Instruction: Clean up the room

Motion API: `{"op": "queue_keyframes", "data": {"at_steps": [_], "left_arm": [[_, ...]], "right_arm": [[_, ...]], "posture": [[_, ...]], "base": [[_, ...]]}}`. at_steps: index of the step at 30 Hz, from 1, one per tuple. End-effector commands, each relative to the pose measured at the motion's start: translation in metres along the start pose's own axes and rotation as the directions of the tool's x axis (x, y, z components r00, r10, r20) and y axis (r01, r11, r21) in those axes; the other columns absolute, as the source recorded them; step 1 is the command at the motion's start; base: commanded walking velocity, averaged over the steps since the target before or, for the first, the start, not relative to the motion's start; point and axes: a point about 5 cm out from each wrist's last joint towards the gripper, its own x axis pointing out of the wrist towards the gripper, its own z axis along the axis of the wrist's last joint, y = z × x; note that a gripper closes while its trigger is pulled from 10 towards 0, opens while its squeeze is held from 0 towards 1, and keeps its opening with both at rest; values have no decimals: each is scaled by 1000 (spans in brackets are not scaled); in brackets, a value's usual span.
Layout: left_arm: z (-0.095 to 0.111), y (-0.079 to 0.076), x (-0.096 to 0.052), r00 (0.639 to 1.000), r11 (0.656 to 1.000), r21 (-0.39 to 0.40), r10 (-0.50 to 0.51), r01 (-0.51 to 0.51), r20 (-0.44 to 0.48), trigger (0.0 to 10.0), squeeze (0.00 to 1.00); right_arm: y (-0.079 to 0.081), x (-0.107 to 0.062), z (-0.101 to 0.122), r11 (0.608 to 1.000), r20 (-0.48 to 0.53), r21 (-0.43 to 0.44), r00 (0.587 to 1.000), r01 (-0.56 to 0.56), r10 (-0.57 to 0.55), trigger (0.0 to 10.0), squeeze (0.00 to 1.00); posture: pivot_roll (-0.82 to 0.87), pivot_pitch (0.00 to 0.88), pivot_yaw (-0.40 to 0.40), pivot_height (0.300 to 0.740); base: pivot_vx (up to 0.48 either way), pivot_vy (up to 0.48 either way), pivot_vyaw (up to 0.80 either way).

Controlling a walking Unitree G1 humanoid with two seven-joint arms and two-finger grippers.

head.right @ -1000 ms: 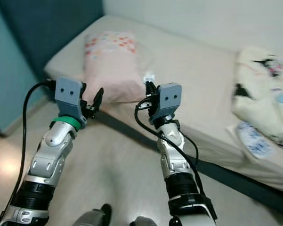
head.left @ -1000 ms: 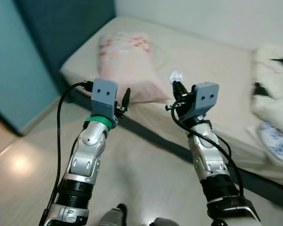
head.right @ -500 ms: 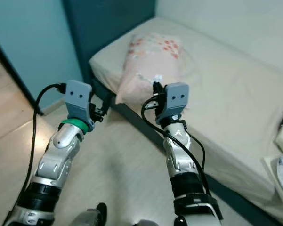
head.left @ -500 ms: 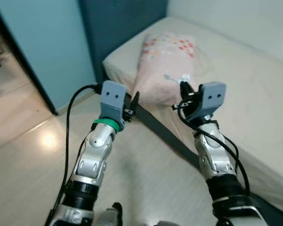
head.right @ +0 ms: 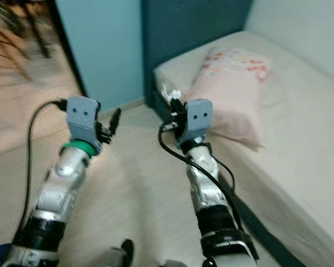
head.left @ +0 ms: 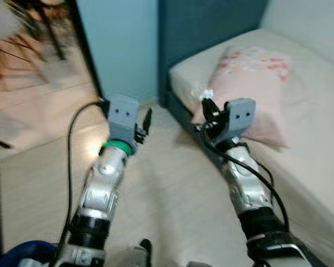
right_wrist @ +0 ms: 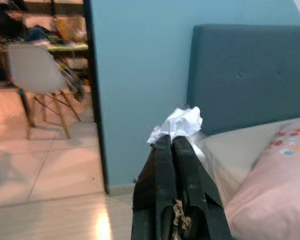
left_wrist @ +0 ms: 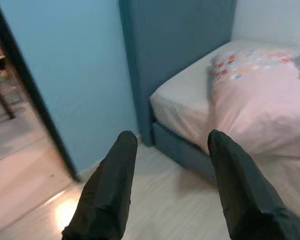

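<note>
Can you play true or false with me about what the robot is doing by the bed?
1. The right gripper pinches a crumpled white paper wad. True.
2. The left gripper is shut tight. False: its two black fingers stand apart, with nothing between them.
3. A pink pillow with coloured dots lies on the floor. False: it lies on the cream mattress.
4. The padded headboard is dark blue. True.

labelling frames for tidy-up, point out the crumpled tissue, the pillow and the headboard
crumpled tissue (right_wrist: 178, 123), right wrist view, middle of the white wad above the fingertips
pillow (head.left: 254, 83), left eye view, middle of its pink top
headboard (right_wrist: 249, 75), right wrist view, middle of the blue panel
</note>
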Motion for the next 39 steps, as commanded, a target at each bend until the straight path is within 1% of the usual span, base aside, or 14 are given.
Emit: {"op": "queue_keyframes", "data": {"at_steps": [1,3,12,24,28,32,34,36,38,39], "left_arm": [[-5,5,-2,1000,1000,21,15,-14,-16,10000,0],[-7,6,-1,1000,999,33,22,-21,-22,10000,0],[-7,7,-1,999,999,34,27,-26,-23,10000,0],[-7,7,-1,999,999,33,32,-31,-23,10000,0],[-7,7,-1,999,999,23,33,-33,-22,10000,0],[-8,8,-1,999,999,11,37,-37,-29,10000,0],[-10,6,-3,999,1000,13,18,-17,-40,10000,0],[-10,6,-3,999,1000,13,18,-17,-40,10000,0],[-15,5,-8,998,1000,20,-3,4,-60,10000,0],[-15,5,-8,998,1000,20,-3,4,-60,10000,0]], "right_arm": [[2,-1,-2,1000,-3,17,1000,8,-8,10000,0],[1,-1,-2,1000,-3,26,1000,15,-15,10000,0],[3,-3,-2,999,3,41,1000,12,-12,10000,0],[4,-2,-3,1000,-2,22,1000,-1,1,10000,0],[5,-3,-3,1000,-6,12,1000,-11,11,10000,0],[5,-3,-4,1000,-10,3,1000,-18,18,10000,0],[7,-4,-6,999,-21,-28,999,-43,42,10000,0],[7,-4,-6,999,-21,-28,999,-43,42,10000,0],[9,-8,-11,996,-47,-50,996,-77,75,10000,0],[9,-8,-11,996,-47,-50,996,-77,75,10000,0]], "posture": [[-7,0,15,708],[-9,0,17,708],[-8,0,18,708],[-7,0,17,708],[-6,0,17,708],[-6,0,17,708],[-5,0,18,708],[-5,0,18,708],[-3,0,18,708],[-3,0,18,708]], "base": [[300,0,750],[474,0,0],[475,0,0],[472,0,0],[436,0,788],[0,0,788],[0,0,788],[0,0,788],[0,0,788],[0,0,788]]}}
